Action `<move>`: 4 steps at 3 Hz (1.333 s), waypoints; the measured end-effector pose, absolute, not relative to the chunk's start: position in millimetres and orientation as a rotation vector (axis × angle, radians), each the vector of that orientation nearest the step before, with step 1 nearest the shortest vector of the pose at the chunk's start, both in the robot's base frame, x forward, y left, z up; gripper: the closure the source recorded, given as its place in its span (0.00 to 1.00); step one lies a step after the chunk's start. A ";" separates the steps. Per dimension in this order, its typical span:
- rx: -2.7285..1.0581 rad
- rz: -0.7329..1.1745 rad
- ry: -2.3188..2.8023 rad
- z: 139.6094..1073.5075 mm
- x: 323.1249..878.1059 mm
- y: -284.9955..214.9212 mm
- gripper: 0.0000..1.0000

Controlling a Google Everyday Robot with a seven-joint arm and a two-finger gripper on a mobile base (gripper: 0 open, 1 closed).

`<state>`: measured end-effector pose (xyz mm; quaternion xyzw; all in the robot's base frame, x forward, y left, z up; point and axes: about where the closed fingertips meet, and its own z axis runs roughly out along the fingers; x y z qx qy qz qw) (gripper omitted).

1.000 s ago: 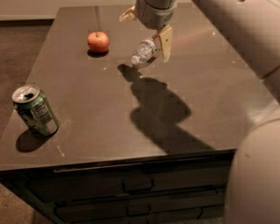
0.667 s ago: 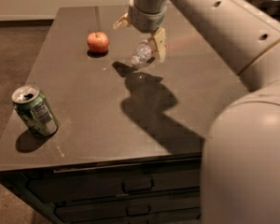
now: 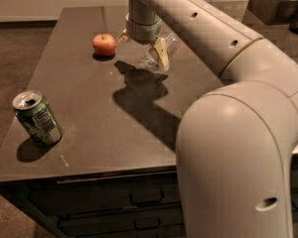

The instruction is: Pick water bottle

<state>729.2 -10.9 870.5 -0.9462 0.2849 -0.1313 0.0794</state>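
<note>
The water bottle is clear plastic and lies on its side on the dark tabletop, right of the apple. My gripper hangs directly over it, pointing down. Its fingers are spread open, one tan fingertip in front of the bottle's right part and the other at the left near the apple. The bottle lies partly between and behind the fingers, and much of it is hidden. I cannot tell whether the fingers touch it.
A red apple sits just left of the gripper. A green soda can stands near the table's front left edge. My arm's large link fills the right foreground. Drawers are below the tabletop.
The gripper has moved left and lowered over the bottle, and the fingers now straddle it. The arm has swung in and fills more of the right side. Apple and can have not moved.
</note>
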 end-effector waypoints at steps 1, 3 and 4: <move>-2.855 -0.404 0.884 858.9 743.5 -10.8 0.00; -2.880 -0.450 0.985 848.9 763.4 -19.9 0.16; -2.871 -0.474 1.086 847.5 770.9 -31.9 0.40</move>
